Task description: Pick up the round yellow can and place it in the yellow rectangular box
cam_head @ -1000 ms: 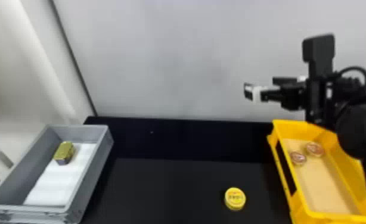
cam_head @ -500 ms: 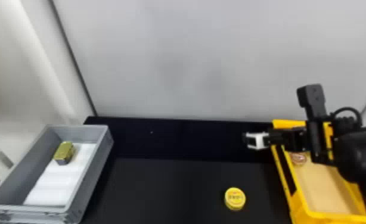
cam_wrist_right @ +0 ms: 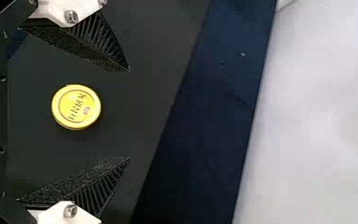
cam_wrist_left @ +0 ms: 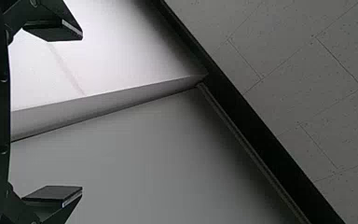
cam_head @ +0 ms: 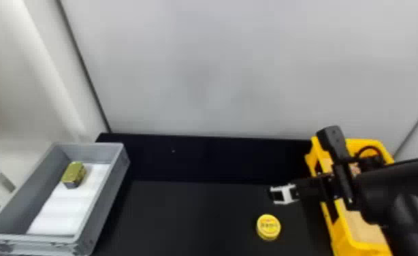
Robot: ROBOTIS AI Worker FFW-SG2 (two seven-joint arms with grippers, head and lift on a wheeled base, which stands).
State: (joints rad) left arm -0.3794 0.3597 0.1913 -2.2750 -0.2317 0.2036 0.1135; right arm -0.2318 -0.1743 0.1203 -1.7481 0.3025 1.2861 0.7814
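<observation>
1. Hovering near the yellow can [cam_head: 268,227], my right gripper [cam_head: 275,195] is released — fingers spread wide.
2. The yellow can sits on the black table [cam_head: 191,218], between the gray box [cam_head: 100,204] and the yellow box [cam_head: 338,235].
3. My left gripper [cam_wrist_left: 81,113] is released too — fingers well apart.

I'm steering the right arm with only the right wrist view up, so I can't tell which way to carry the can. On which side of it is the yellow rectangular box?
Observer: In the head view, the yellow rectangular box stands to the right of the round yellow can.
Operator: Good. And the other arm: is its pincer holding anything?
Observer: No. In the left wrist view, the left pincer is empty, its two fingers wide apart.
</observation>
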